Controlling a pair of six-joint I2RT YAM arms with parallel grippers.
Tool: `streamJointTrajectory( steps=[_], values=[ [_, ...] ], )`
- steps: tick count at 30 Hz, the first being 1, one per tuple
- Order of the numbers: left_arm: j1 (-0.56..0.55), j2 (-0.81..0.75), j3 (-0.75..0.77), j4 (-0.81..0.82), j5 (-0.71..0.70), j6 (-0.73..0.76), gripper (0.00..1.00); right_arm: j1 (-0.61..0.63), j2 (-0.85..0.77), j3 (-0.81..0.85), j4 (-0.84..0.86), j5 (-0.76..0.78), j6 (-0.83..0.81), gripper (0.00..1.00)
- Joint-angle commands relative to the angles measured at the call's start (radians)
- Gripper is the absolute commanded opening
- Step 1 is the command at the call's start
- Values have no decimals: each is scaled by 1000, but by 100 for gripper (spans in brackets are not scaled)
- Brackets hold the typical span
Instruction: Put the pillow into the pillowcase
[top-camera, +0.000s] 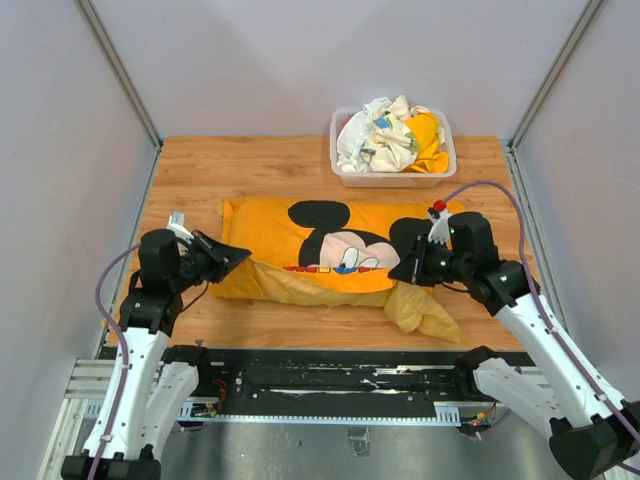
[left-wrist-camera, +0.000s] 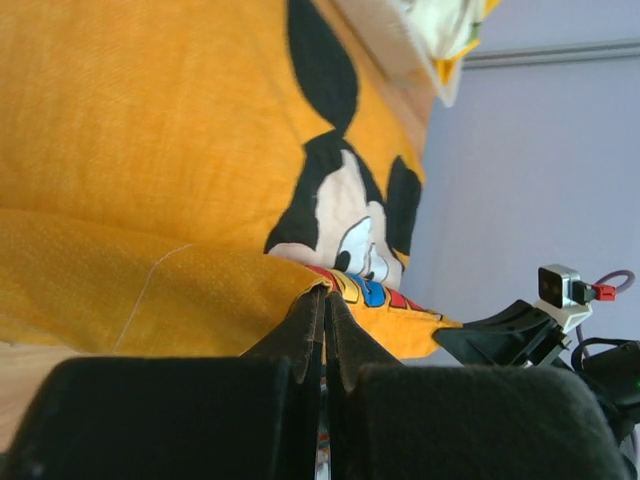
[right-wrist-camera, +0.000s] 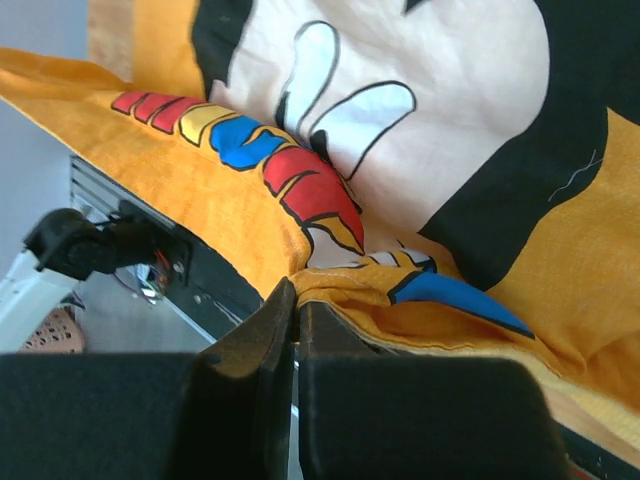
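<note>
The orange-yellow pillowcase with the Mickey face lies bulging across the middle of the table. Its paler underside hangs out along the near edge. The pillow does not show in any view. My left gripper is shut on the case's near-left hem, which shows in the left wrist view against the orange cloth. My right gripper is shut on the near hem by the coloured letters, as the right wrist view shows on the cloth.
A clear plastic bin holding white and yellow patterned cloths stands at the back right of the wooden table. Grey walls close in both sides. The black rail runs along the near edge.
</note>
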Motion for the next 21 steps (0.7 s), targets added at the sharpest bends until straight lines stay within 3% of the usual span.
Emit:
streamJointTrajectory(
  steps=[1, 11, 15, 21],
  values=[
    [-5, 7, -95, -41, 0, 11, 0, 13, 46, -90, 21, -49, -6, 1],
    [-5, 223, -249, 127, -18, 95, 0, 13, 335, -187, 224, -74, -73, 1],
    [2, 366, -207, 131, -85, 191, 0, 25, 475, -174, 284, -123, -88, 1],
    [5, 481, -140, 131, -83, 245, 0, 54, 584, -129, 217, -132, -169, 1]
  ],
)
